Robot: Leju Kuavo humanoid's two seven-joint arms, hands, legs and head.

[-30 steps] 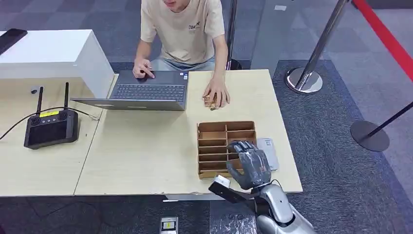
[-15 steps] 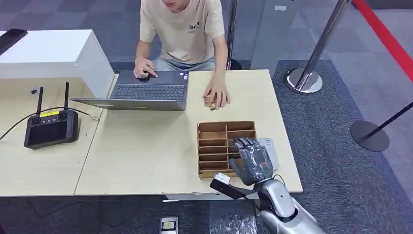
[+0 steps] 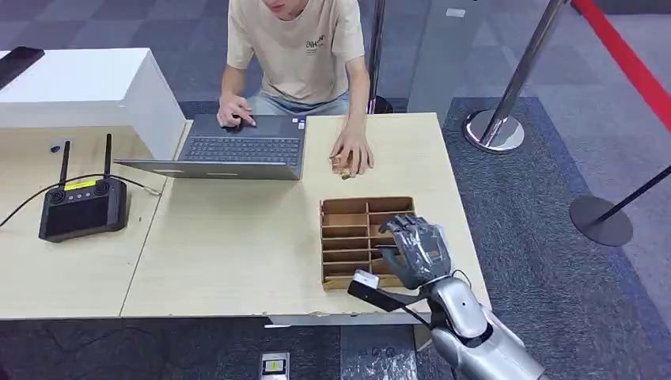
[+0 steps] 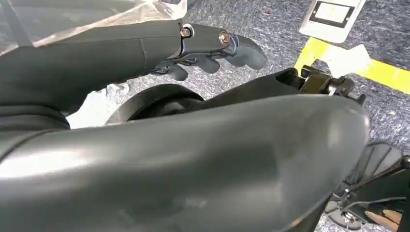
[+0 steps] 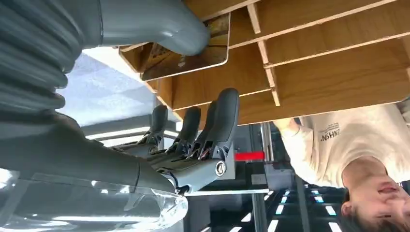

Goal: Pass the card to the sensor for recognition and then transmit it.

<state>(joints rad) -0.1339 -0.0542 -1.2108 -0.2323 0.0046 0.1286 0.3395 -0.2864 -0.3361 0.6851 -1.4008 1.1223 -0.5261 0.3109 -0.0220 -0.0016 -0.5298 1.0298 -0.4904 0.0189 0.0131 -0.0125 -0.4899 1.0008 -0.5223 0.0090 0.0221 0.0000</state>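
Note:
My right hand (image 3: 417,252) hovers over the right side of the wooden compartment box (image 3: 348,237) near the table's right edge. The grey sensor pad next to the box is hidden under the hand. In the right wrist view a glossy brown card (image 5: 193,53) sits under the thumb (image 5: 159,26), in front of the box's dividers (image 5: 309,53), and is not held. The darker fingers (image 5: 217,121) are spread below it, apart from it. My left hand (image 4: 208,50) hangs low over the carpet with nothing in its fingers.
A person (image 3: 301,47) sits at the far side, one hand on a laptop (image 3: 237,146), the other (image 3: 352,154) resting on a small object. A black controller (image 3: 83,206) and a white cabinet (image 3: 79,87) stand left. Stanchion bases (image 3: 494,131) (image 3: 601,220) stand right of the table.
My right hand has moved to the right, from over the box's lower compartments to over the sensor pad, which it now covers. The person and the other things have stayed put.

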